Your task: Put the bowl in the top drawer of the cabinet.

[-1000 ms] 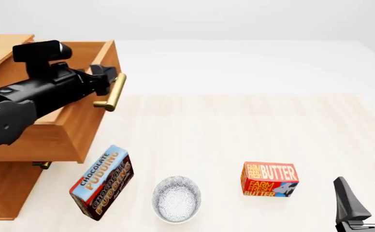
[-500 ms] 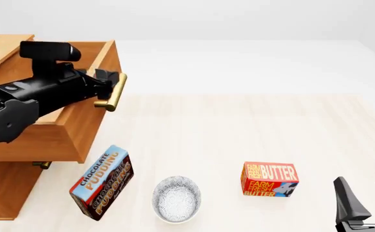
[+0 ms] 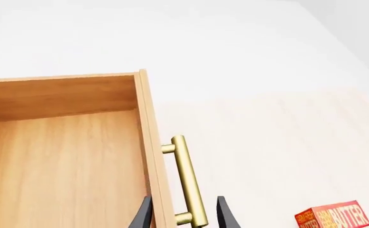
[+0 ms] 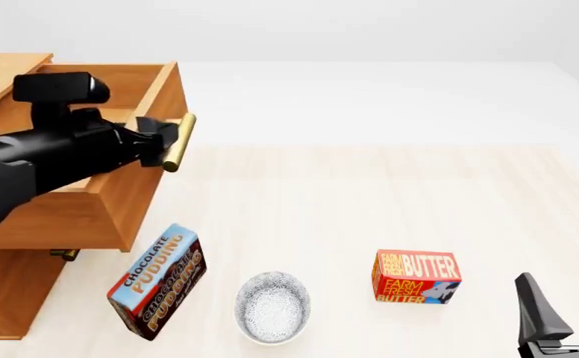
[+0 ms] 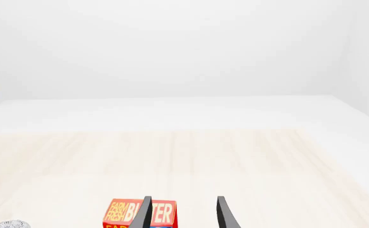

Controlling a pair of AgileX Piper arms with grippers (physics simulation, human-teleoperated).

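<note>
**Top drawer stands open, bowl waits**

While the cabinet keeps its top drawer pulled out, the left tool has slipped off the brass handle and straddles the drawer front, jaws spread. Access looks ready. On the surface sit the pudding box, butter box and, between them, the bowl, untouched. Right tool idles wide.

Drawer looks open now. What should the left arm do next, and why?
Probably back the left gripper off the brass handle: its fingers straddle it, the top drawer is pulled out, and the bowl sits untouched on the table.
</note>
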